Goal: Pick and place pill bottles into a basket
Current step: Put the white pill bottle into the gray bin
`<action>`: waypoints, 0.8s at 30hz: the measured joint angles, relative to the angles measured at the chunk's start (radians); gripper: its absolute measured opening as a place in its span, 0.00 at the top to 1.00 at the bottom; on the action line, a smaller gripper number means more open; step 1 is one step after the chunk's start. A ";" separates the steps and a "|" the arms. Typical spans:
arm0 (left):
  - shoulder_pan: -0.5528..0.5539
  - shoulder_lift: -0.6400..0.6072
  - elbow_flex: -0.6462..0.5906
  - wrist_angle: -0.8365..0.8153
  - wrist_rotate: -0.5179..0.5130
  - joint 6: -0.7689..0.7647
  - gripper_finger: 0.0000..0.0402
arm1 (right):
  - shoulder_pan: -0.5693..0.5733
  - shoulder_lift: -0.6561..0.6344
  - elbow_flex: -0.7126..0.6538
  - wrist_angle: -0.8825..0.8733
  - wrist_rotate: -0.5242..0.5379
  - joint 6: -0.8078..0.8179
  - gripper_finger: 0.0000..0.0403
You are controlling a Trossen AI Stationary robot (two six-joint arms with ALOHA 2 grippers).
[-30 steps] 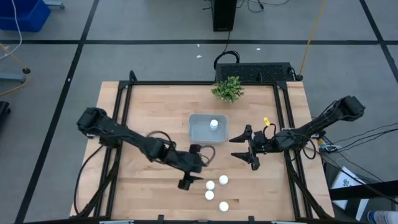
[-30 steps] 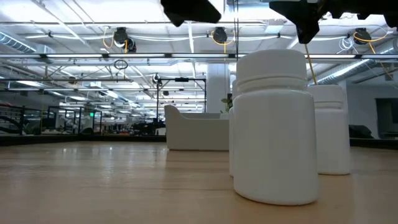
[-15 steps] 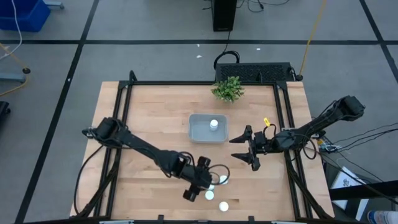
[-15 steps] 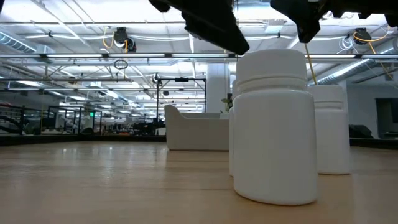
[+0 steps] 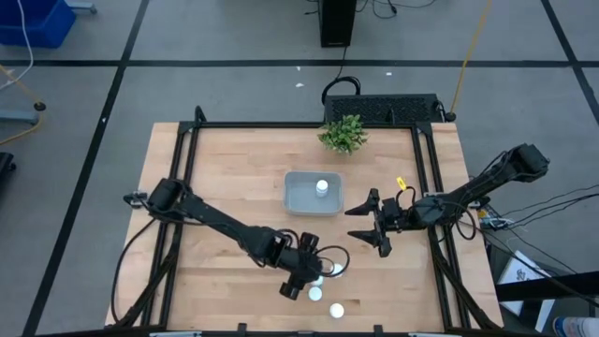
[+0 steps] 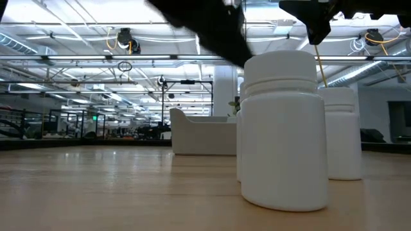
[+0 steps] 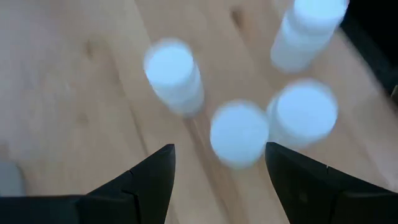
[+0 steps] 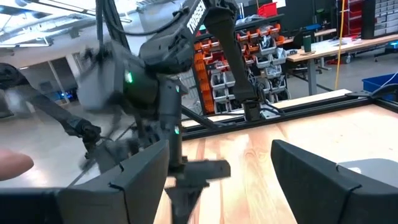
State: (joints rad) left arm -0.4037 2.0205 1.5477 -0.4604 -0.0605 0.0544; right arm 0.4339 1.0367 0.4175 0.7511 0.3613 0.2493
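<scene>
A: Where's your left claw [image 5: 301,284] rn?

B: Low over the loose pill bottles at approx 6 o'clock on the worktop [image 5: 234,178], near the front edge. Its fingers are spread apart w/ nothing between them. In the left wrist view you look down past the two dark fingers [image 7: 146,180] onto four white caps; one bottle [image 7: 239,134] sits right in the gap ahead of the fingertips, not gripped.

A: And from overhead?

B: You see three caps clearly: one [image 5: 336,271] just at 3 o'clock of the claw, one [image 5: 315,294] just below it, one [image 5: 336,310] nearest the front edge. The fourth is mostly tucked under the claw, so I can't tell if it's touched.

A: Basket?

B: Basket [image 5: 301,204] sits at worktop centre, approx 12 o'clock from the loose bottles and well apart from them. One bottle [image 5: 321,187] stands upright inside, toward the back right corner. The plant [image 5: 343,134] is at the far edge, 12 o'clock of the basket.

A: Right arm?

B: Your right claw [image 5: 367,227] hangs at 3 o'clock of the basket, near it, fingers wide apart, empty. Its wrist cam looks across at the left arm [image 8: 155,68].

A: Low cam?

B: A big bottle [image 6: 281,128] up close, another [image 6: 340,131] behind it, the basket [image 6: 199,136] farther back.
</scene>
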 joint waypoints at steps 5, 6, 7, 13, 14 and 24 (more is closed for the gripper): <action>-0.004 0.017 0.001 0.012 0.000 0.004 0.36 | 0.000 0.000 0.000 -0.007 0.000 0.000 0.31; -0.004 0.017 0.001 0.017 0.003 0.004 0.36 | 0.000 0.000 0.000 -0.012 0.000 0.000 0.31; -0.003 0.017 0.001 0.020 0.007 0.004 0.36 | 0.000 0.000 0.000 -0.018 0.000 0.000 0.31; -0.001 0.029 0.001 0.042 0.023 0.008 0.36 | 0.000 0.000 0.000 -0.024 0.001 0.000 0.31; 0.000 0.036 0.002 0.048 0.035 0.008 0.36 | 0.000 0.000 0.000 -0.024 0.000 0.000 0.31; 0.003 0.055 0.001 0.059 0.058 0.011 0.36 | 0.000 0.000 0.000 -0.040 0.001 0.001 0.31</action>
State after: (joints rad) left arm -0.4011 2.0758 1.5486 -0.4019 -0.0029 0.0654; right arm 0.4339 1.0370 0.4179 0.7110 0.3626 0.2501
